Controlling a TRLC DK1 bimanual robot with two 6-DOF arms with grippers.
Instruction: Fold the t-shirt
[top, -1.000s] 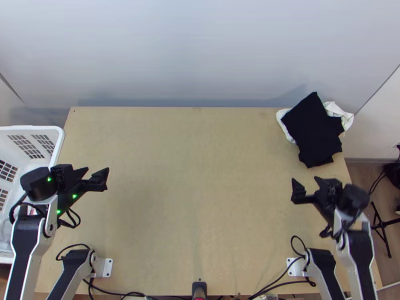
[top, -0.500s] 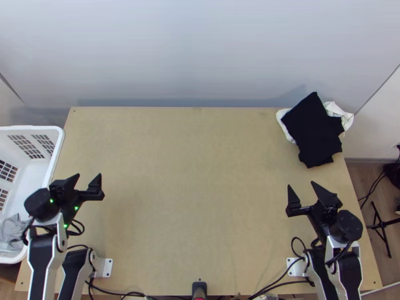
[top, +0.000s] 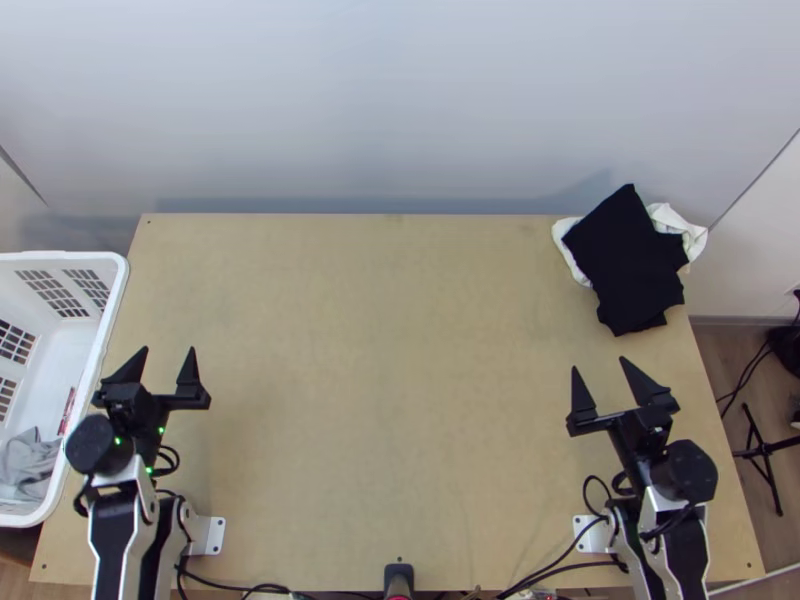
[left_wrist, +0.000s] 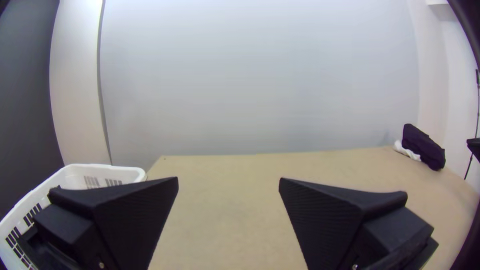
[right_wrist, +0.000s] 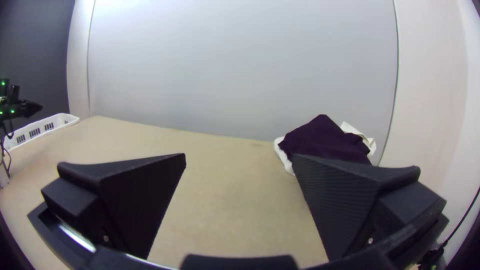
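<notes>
The cloth at the far right corner of the table (top: 400, 350) is a folded pile: black cloth (top: 625, 260) on top, its outline stepped on the right side and one corner pointing to the far side, with white cloth (top: 670, 215) sticking out under it to the left and right. Grey cloth (top: 30, 465) lies bunched at the near end of the white basket (top: 120, 280) on the left; which of these is the t-shirt I cannot tell. The top view gives the pile's flat outline and looks down on the grey cloth and a thin red item (top: 68, 410) inside the basket. The left wrist view gives the pile's thickness, the black cloth a bulky slab leaning over the white. In the right wrist view the black cloth rises to a blunt peak, with loose white folds behind. The left gripper (top: 168, 349) is over the near left part of the table, its fingers spread wide with nothing between them, just beside the basket's rim. The right gripper (top: 599, 362) is over the near right part, likewise spread and holding nothing, nearer than the pile and apart from it. Bare wood spans the middle from near edge to far edge between the grippers. The basket runs along the left edge, and cables (top: 540, 573) lie along the near edge.
</notes>
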